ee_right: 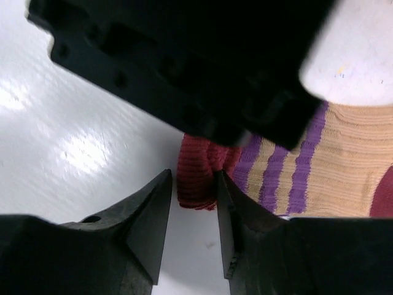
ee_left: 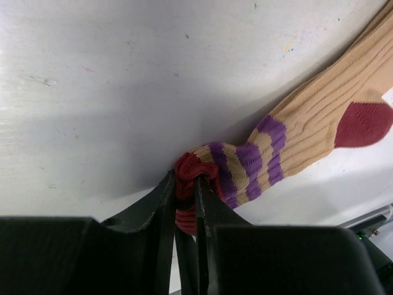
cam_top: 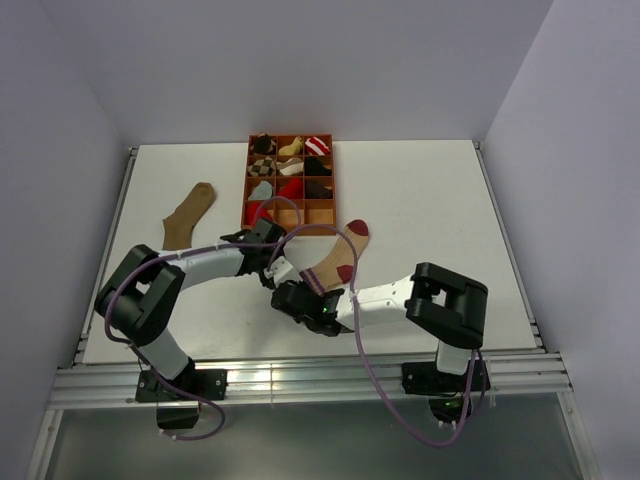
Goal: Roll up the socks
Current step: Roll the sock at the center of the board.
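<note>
left gripper (ee_left: 185,182) pinching maroon cuff (ee_left: 191,167) of striped beige sock (ee_left: 319,117), white table (ee_left: 123,74) beneath

Ribbed knit striped sock (ee_left: 319,117), smooth semi-gloss table (ee_left: 123,74), matt black left tool (ee_left: 185,183)

A white table (cam_top: 430,200) sits boxed in by pale walls (cam_top: 350,60). Toward its far edge lies an orange compartment tray (cam_top: 320,213) holding small bundles: a checkered one (cam_top: 262,167), a light blue one (cam_top: 261,189) just below it, and a dark one (cam_top: 318,187) in the right column. A metal rail (cam_top: 300,380) runs along the near edge.

Both arms bend inward, wrists close together, left gripper (ee_left: 186,203) pinched tight, right gripper (ee_right: 193,209) with jaws parted.
</note>
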You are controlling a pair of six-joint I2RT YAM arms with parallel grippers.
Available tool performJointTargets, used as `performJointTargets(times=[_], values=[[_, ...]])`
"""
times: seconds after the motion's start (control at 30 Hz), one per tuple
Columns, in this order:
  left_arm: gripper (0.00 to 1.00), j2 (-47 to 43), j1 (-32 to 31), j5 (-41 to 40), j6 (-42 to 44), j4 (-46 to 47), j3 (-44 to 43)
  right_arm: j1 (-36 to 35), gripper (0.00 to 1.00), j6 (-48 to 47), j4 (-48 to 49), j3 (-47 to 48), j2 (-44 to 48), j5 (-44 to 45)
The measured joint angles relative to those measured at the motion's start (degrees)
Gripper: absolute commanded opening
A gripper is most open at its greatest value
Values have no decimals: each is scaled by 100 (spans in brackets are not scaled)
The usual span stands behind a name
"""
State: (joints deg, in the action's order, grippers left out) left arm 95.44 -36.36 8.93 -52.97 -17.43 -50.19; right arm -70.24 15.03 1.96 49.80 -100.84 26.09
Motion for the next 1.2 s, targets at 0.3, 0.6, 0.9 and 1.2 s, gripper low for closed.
performJointTargets(times=[0.3, 0.6, 0.9, 1.2], values=[[32, -138, 11, -376, -26, -229, -20, -55, 0, 391, 282, -74, -81, 415], [71, -1464, 63, -824, -476, -511, 629, 743, 0, 1049, 1598, -1276, 752, -1860], [71, -2441, 92, -901, -839, 31, 1445, 2046, 0, 2385, 3263, -2337, 780, -4483], [69, -2363, 66, -461, -1095, 638, 2009, 2592, 0, 3818, 5322, -2830, -214, -5700]])
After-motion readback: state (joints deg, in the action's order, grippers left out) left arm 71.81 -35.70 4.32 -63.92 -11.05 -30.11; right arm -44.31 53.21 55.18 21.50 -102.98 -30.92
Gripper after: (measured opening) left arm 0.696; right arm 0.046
